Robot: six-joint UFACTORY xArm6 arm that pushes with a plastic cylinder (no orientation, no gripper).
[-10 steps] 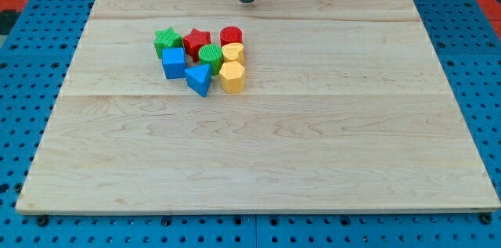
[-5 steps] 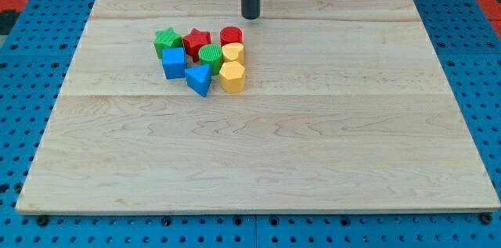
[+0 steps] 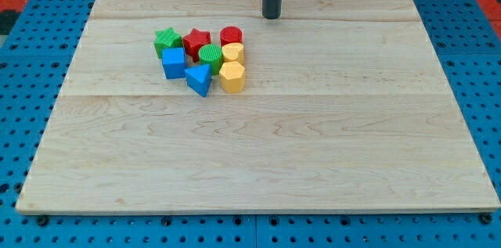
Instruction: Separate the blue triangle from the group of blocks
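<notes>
The blue triangle (image 3: 199, 80) lies at the bottom edge of a tight group of blocks on the wooden board (image 3: 258, 154), left of centre. It touches the blue cube (image 3: 174, 63) on its left, the green cylinder (image 3: 210, 55) above it and sits close to the yellow hexagon (image 3: 232, 77) on its right. My tip (image 3: 272, 16) is near the view's top, up and to the right of the group, apart from every block.
The group also holds a green star (image 3: 167, 41), a red star (image 3: 196, 42), a red cylinder (image 3: 231, 37) and a second yellow block (image 3: 233, 52). A blue pegboard surface (image 3: 23, 107) surrounds the board.
My tip has moved to the view's right and slightly down along the top of the board. No block has moved.
</notes>
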